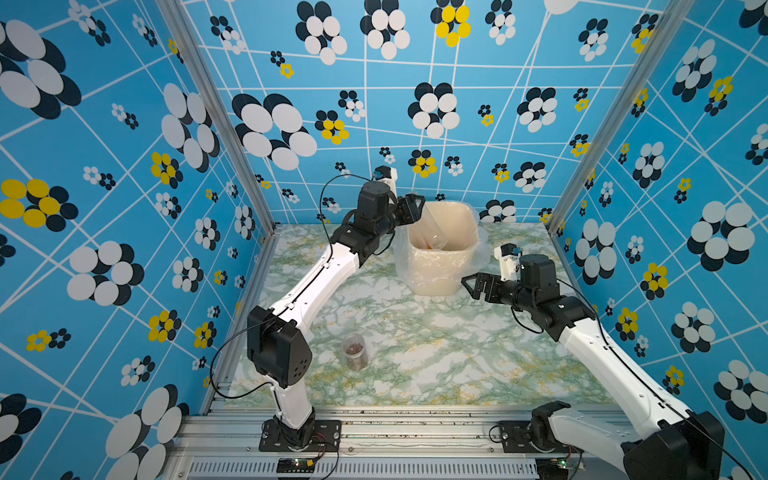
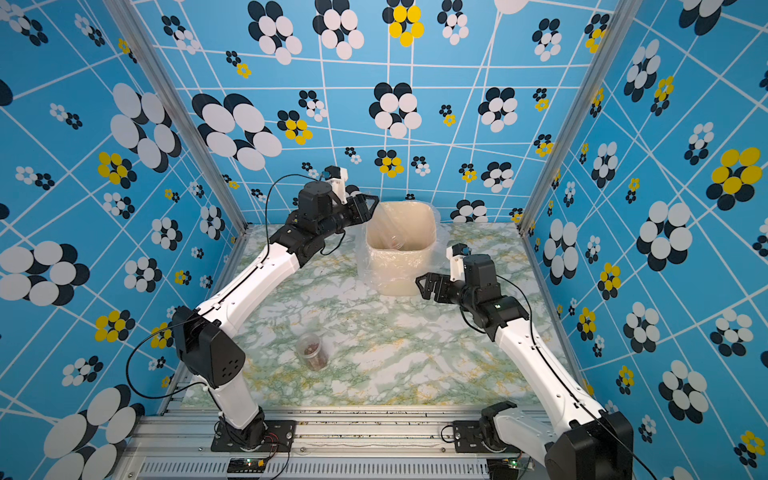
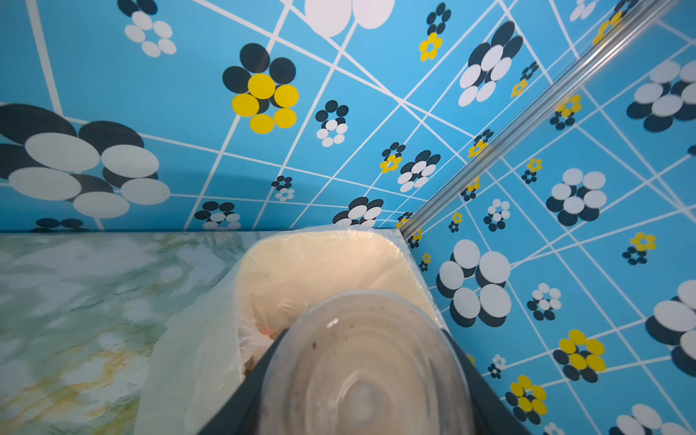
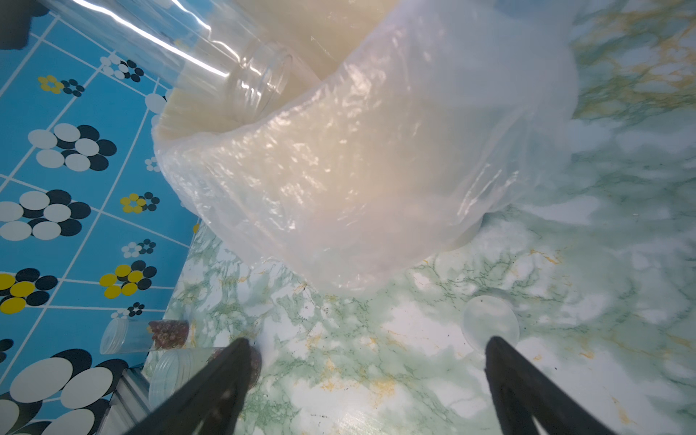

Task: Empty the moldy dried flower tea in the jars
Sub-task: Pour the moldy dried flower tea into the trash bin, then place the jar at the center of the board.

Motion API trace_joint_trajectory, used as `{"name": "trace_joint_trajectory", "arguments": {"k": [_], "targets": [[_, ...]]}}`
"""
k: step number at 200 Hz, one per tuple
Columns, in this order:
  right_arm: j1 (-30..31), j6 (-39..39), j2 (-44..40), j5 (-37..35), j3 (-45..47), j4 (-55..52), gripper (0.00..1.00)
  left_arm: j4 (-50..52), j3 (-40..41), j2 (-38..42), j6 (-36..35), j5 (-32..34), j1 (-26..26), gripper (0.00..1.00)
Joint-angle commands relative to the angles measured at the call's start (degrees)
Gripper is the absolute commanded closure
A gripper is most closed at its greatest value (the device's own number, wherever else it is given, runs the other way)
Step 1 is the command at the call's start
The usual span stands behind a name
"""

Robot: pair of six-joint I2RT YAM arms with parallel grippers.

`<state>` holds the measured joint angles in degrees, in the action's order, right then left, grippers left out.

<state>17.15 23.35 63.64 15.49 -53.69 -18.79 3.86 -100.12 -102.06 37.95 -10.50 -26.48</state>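
My left gripper (image 1: 415,208) (image 3: 361,380) is shut on a clear jar (image 1: 434,235) (image 4: 241,75). The jar is tilted with its open mouth down inside the beige plastic-lined bin (image 1: 442,250) (image 2: 401,251). Its walls look nearly bare, with only a few dark specks. Some reddish bits show in the bin's liner (image 3: 269,331). A second jar (image 1: 354,351) (image 2: 313,351) (image 4: 147,335) stands on the table at the front left, with reddish-brown dried flower tea inside. My right gripper (image 1: 473,286) (image 4: 365,361) hangs open and empty just in front of the bin's right corner.
A clear round lid (image 4: 489,325) lies flat on the marble-patterned table (image 1: 436,365), close to one right finger. The bin's loose plastic liner (image 4: 376,169) bulges out over its sides. Patterned blue walls close in the back and both sides.
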Motion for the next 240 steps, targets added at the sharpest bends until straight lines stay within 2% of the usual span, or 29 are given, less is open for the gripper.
{"name": "trace_joint_trajectory", "arguments": {"k": [1, 44, 66, 110, 147, 181, 240], "targets": [[-0.27, 0.83, -2.48, 0.02, 0.69, 2.55, 0.01, -10.67, 3.79, 2.72, 13.98, -8.82, 3.09, 1.0], [-0.27, 6.85, -3.86, 4.06, 0.26, 7.58, 0.01, -17.11, 7.02, 3.79, 22.73, -13.51, 5.22, 1.0], [-0.27, 14.95, -3.76, 7.25, 0.78, 14.89, 0.01, -23.08, 9.89, 3.93, 29.58, -15.48, 6.38, 1.0], [-0.27, 32.95, -0.96, 10.7, 1.22, 30.59, 0.01, -29.33, 12.84, 4.84, 36.17, -17.25, 6.62, 1.0], [-0.27, 40.35, 0.63, 8.98, 0.41, 37.0, 0.01, -30.4, 14.36, 5.77, 37.43, -17.36, 6.56, 1.0], [-0.27, 43.06, 3.98, 8.52, -1.73, 38.54, 0.01, -31.83, 15.21, 5.89, 39.01, -17.66, 6.53, 1.0], [-0.14, 49.22, 10.81, 9.11, -4.96, 47.41, 0.01, -32.51, 15.96, 5.99, 40.09, -18.15, 6.32, 1.0]]}}
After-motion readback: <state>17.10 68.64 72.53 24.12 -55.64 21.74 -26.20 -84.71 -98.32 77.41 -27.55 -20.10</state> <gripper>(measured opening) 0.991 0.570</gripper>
